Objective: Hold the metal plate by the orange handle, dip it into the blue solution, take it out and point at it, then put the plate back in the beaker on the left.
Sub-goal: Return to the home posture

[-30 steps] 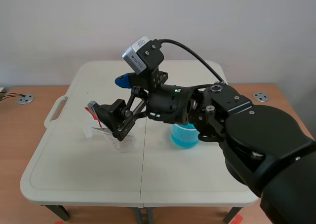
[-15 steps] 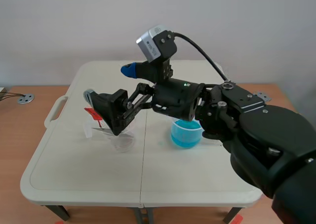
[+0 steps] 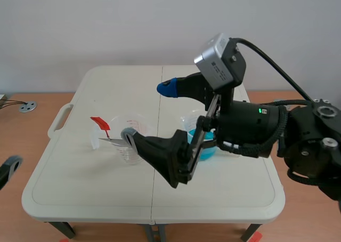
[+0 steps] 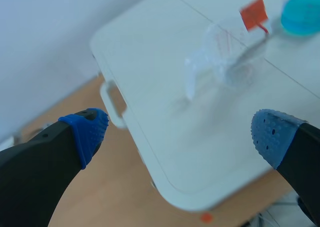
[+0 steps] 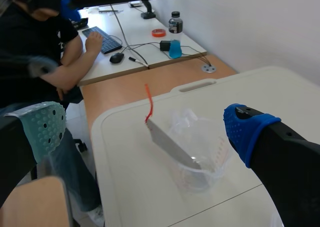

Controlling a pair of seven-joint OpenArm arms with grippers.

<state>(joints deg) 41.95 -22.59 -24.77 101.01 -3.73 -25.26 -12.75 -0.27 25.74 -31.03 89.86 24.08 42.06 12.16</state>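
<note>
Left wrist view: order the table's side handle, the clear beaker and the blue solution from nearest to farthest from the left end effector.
1. Table's side handle, at the table's left edge.
2. Clear beaker, mid-table.
3. Blue solution, beyond it.

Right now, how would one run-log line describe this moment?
metal plate with orange handle: leaning in clear plastic beaker | right jaws: open | left jaws: open

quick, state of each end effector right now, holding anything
left end effector: open, holding nothing
right end effector: open, holding nothing; metal plate sits in the beaker
</note>
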